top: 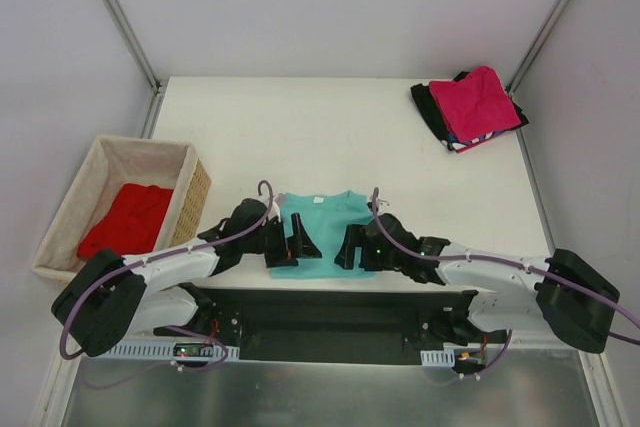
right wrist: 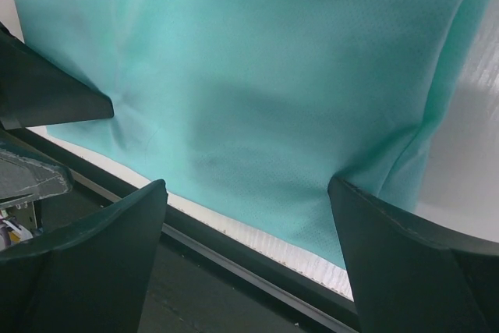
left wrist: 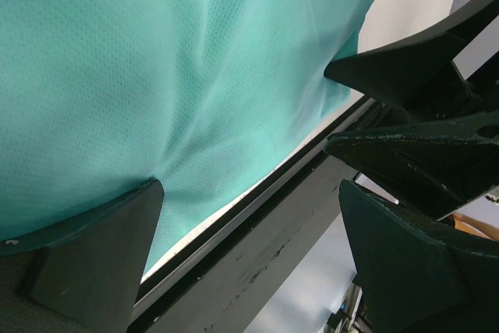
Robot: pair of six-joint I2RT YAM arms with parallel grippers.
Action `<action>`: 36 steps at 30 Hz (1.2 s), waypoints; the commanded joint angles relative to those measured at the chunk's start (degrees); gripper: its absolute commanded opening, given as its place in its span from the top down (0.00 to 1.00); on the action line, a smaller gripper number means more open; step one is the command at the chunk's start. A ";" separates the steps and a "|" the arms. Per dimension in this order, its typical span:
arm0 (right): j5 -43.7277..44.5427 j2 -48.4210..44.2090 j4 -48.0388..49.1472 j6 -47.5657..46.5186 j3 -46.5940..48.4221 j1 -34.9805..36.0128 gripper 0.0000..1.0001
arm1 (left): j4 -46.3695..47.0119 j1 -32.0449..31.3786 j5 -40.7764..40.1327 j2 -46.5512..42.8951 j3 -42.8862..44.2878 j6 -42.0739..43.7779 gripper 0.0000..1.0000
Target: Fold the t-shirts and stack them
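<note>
Pink-topped stack [top: 470, 107] done far right; teal shirt [top: 322, 219] looks mid-fold, red shirt [top: 128, 219] in basket [top: 192, 187] (untouched). Left gripper [top: 295, 245], right gripper [top: 352, 245] wide open, holding nothing

Tan wicker basket [top: 196, 195] at left, white table [top: 330, 132]

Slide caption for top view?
Left pincer and right pincer open at near edge of teal t-shirt; folded stack far right; red shirt in basket.
</note>
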 commanded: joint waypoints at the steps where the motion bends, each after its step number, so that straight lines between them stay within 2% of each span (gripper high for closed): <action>1: 2.04 2.25 -2.85 0.56 2.41 1.19 0.11 | -7.33 -0.10 -4.40 1.09 0.65 3.09 0.01; 12: 2.74 2.52 -4.15 0.21 3.73 1.81 0.11 | -13.92 0.25 -6.95 -2.69 3.29 5.56 0.01; 17: 8.70 -5.36 -15.83 -2.52 9.08 2.95 0.10 | -18.93 0.25 -7.30 -8.22 7.67 6.61 0.01; 21: 14.50 -10.39 -29.52 -7.17 20.56 2.95 0.09 | -25.51 0.25 -6.95 -11.21 14.44 8.63 0.01; 24: 21.18 -9.97 -35.87 -13.57 27.97 1.29 0.09 | -27.28 0.25 -7.04 -11.74 19.98 9.95 0.01; 27: 21.73 -8.12 -36.68 -19.56 33.43 -7.39 0.08 | -28.87 0.25 -7.65 -10.52 24.46 11.35 0.01; 28: 22.25 -7.33 -35.99 -20.88 34.40 -13.16 0.09 | -29.22 0.25 -7.74 -10.34 25.69 11.70 0.01; 33: 22.78 -0.13 -30.89 -30.64 39.23 -33.12 0.07 | -29.40 0.25 -7.83 -10.34 25.62 11.71 0.01; 34: 19.39 3.80 -30.79 -30.99 40.80 -36.13 0.06 | -29.40 0.25 -8.09 -10.43 25.18 11.71 0.01; 36: 18.12 7.25 -28.70 -32.13 44.50 -41.84 0.06 | -29.48 0.34 -8.53 -10.51 24.74 12.06 0.01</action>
